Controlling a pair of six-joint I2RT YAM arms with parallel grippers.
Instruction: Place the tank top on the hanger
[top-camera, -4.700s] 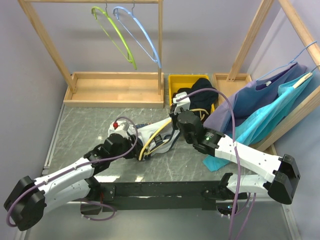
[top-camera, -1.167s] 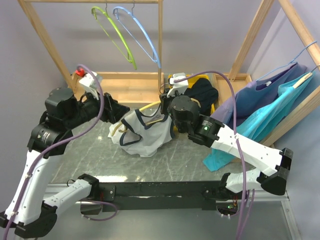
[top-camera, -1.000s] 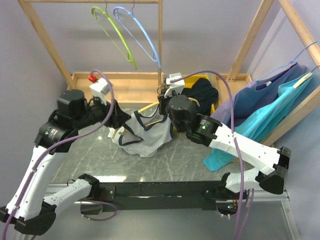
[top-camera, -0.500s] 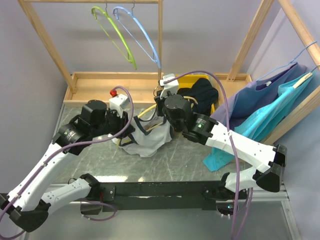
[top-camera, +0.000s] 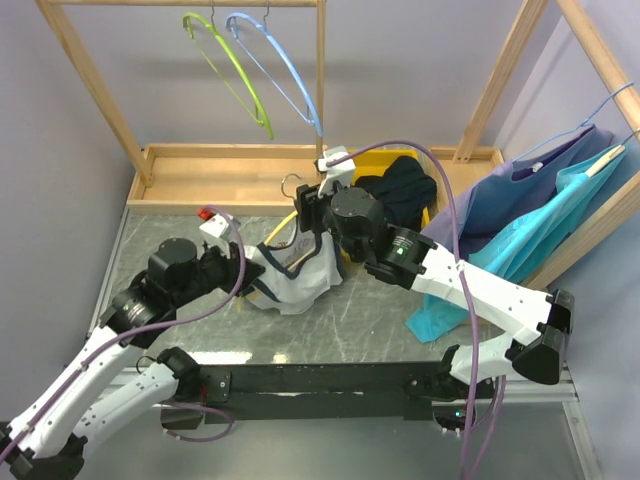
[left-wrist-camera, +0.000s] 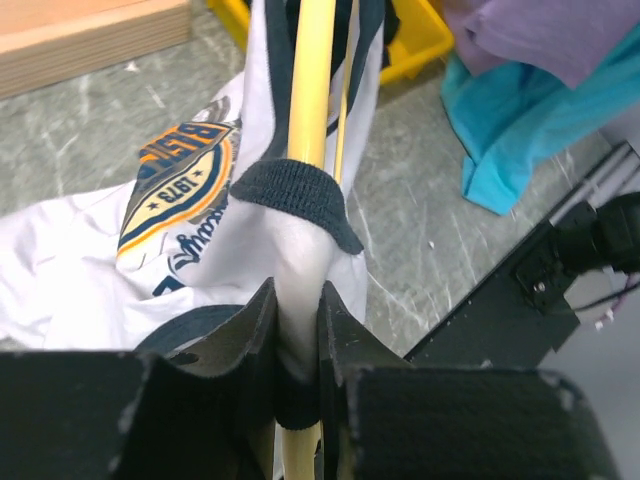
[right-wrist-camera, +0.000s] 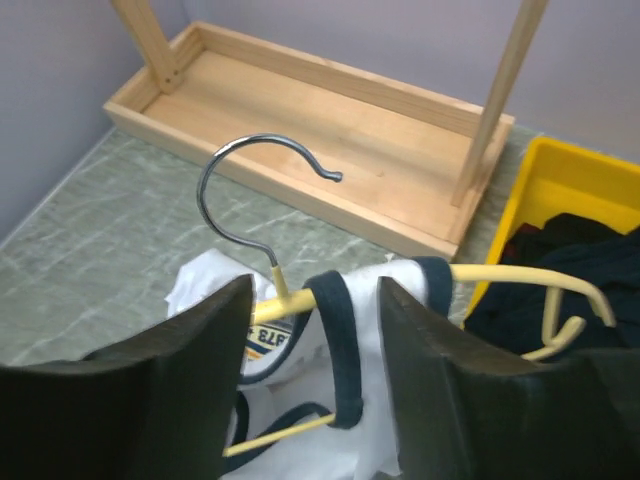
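The white tank top (top-camera: 300, 282) with navy trim hangs bunched on the yellow hanger (top-camera: 287, 226) just above the table. The hanger's metal hook (top-camera: 290, 181) points towards the rack. My left gripper (top-camera: 248, 268) is shut on a fold of the tank top (left-wrist-camera: 180, 230) at the shoulder, and the hanger's arm (left-wrist-camera: 312, 90) runs straight away from the jaws. My right gripper (top-camera: 312, 215) is open. In the right wrist view its fingers (right-wrist-camera: 200, 350) stand on either side of a navy strap looped over the hanger (right-wrist-camera: 500, 275), beside the hook (right-wrist-camera: 240, 170).
A lime-green hanger (top-camera: 228, 70) and a light-blue hanger (top-camera: 280, 65) hang on the wooden rack above its tray base (top-camera: 230, 175). A yellow bin (top-camera: 350, 165) holds a black garment (top-camera: 405, 185). Blue and teal garments (top-camera: 530, 230) hang at the right.
My left arm swung down from the back left and shut on the tank top's shoulder. My right gripper opened off the hanger, whose hook now shows.
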